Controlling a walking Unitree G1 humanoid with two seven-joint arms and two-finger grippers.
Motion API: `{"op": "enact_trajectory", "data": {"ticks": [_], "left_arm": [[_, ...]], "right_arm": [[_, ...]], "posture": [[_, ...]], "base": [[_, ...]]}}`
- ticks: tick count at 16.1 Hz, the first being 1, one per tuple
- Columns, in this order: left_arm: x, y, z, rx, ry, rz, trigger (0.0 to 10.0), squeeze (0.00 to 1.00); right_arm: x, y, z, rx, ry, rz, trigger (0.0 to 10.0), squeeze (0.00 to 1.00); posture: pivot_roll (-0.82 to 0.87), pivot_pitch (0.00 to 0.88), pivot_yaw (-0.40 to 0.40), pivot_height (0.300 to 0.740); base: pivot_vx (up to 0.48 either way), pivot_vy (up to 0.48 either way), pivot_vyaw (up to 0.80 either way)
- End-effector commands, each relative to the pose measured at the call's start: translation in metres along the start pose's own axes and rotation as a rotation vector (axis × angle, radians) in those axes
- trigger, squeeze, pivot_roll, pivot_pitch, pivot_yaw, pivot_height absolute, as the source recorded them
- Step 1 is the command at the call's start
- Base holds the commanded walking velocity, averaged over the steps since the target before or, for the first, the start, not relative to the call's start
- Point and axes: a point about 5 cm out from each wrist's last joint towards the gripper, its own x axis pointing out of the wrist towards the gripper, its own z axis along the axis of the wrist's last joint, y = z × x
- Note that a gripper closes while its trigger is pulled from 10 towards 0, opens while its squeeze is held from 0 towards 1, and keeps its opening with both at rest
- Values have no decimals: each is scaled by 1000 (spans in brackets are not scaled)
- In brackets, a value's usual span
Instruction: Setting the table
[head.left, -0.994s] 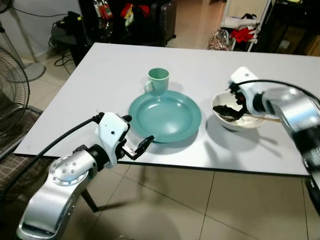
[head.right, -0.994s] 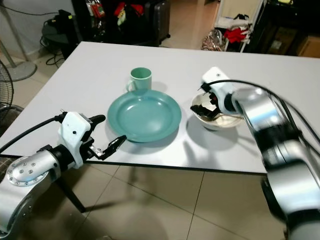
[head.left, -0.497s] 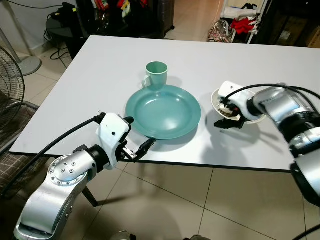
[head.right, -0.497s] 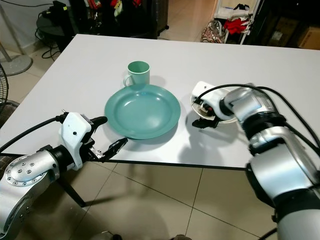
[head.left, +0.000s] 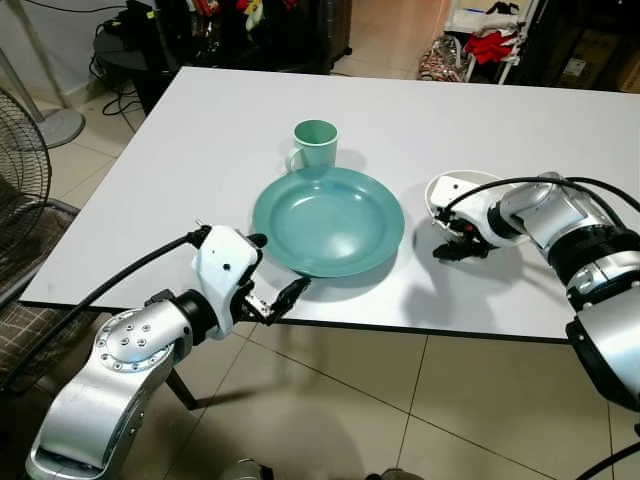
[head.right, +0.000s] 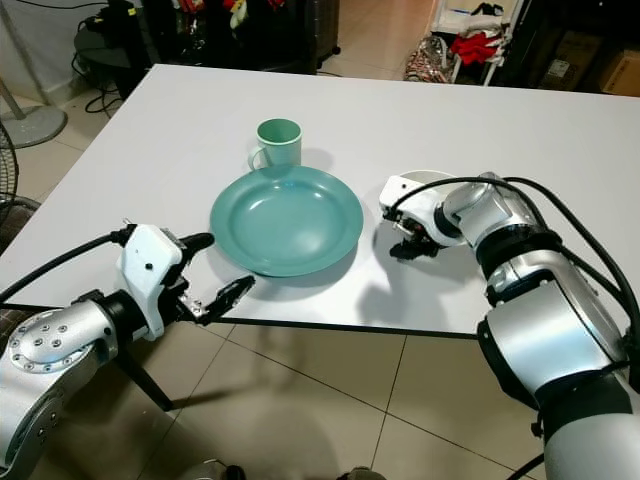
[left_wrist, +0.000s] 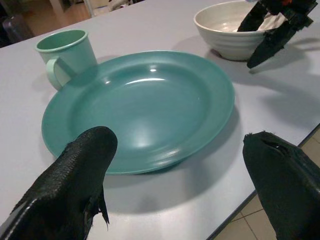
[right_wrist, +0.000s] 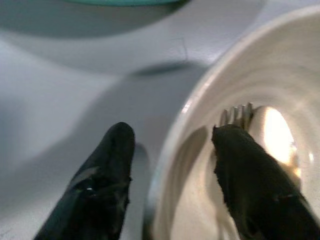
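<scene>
We note the right gripper (head.left: 462, 243) at the near-left rim of the white bowl (head.left: 450, 189), fingers apart and straddling the rim: in the right wrist view one black finger (right_wrist: 102, 185) lies outside the bowl wall over the table, the other (right_wrist: 247, 172) inside the bowl. The fingers are spread, not clamped on the rim as far as we can see. Inside the bowl, just past the inner finger, we see the tines of a fork (right_wrist: 237, 115) resting against the pale inner surface.

The left gripper (head.left: 276, 297) hovers at the near edge of the table (head.left: 200, 150), just in front of the teal plate (head.left: 328, 220). Its fingers stand wide apart with nothing between them; the left wrist view looks across the plate between the two black fingertips (left_wrist: 75, 170).

Layout on the table, as observed: the plate sits near the front edge, roughly central. The teal mug (head.left: 314, 146) stands upright just behind the plate, handle toward the robot's left, near the plate rim; we cannot tell whether they touch. The bowl stands to the plate's right, close beside it but apart.

Surroundings: tiled floor (head.left: 420, 400) under the table, a standing fan (head.left: 22, 160) at the far left, clutter and red cloth (head.left: 490, 45) beyond the far end.
</scene>
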Motion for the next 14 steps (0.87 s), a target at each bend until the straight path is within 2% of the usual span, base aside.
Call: {"op": "enact_trajectory", "data": {"ticks": [1, 14], "left_arm": [[-1, -1, 4, 10, -9, -6, 10000, 0], [0, -6, 2, 4, -18, 2, 10000, 0]], "right_arm": [[-6, -5, 6, -17, -14, -15, 0, 0], [-8, -4, 6, -86, 14, 27, 0, 0]], "posture": [[-22, 84, -16, 740], [-30, 46, -30, 740]], "base": [[0, 0, 0], [0, 0, 0]]}}
